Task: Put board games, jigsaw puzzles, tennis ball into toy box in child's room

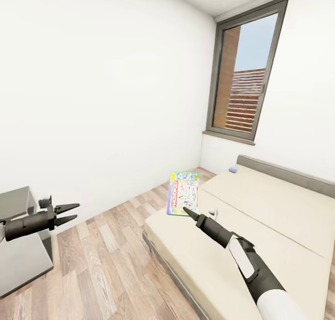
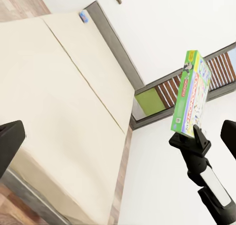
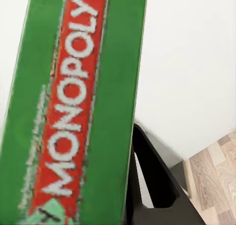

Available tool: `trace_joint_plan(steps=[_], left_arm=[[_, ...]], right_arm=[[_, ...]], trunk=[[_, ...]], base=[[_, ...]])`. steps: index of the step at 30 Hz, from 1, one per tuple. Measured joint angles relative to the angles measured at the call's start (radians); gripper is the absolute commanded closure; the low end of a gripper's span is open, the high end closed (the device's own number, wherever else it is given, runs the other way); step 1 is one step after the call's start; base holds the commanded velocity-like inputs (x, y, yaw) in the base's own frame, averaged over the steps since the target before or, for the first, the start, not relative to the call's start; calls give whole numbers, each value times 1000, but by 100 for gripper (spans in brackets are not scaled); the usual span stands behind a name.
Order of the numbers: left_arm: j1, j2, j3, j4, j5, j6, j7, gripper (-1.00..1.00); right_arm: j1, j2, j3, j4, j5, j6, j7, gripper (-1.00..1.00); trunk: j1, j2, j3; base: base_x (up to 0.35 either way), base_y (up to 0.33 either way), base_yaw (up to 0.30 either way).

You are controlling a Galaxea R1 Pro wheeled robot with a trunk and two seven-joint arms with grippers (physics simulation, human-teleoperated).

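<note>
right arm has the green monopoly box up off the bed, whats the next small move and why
Probably turn the base left toward the table, keeping the right gripper shut. The green Monopoly box is already gripped by its lower edge and lifted above the bed; the toy box isn't in sight, and the dark desk edge shows by the open left gripper.

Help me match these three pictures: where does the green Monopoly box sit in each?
Head view: green Monopoly box centre, at the right hand.
Left wrist view: upper right, above that hand.
Right wrist view: the left half.
Shared landmark: the white wall.
</note>
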Motion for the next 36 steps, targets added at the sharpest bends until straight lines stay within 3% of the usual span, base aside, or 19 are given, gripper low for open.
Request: trace_joint_plan(steps=[5,12,26,36], left_arm=[[0,0,-1,0,0,0,1,-100],[0,0,-29,0,-1,0,3,-100],[-1,0,-33,0,-1,0,4,-100],[0,0,-33,0,-1,0,1,-100]], right_arm=[[0,-1,0,0,0,-7,0,100],[0,0,0,0,0,-8,-1,100],[0,1,0,0,-2,-8,-2,100],[1,2,6,0,-2,-7,-57,100]], trunk=[[0,0,6],[0,0,13],[0,0,13],[0,0,5]], base=[[0,0,209],[0,0,185],[0,0,14],[0,0,0]])
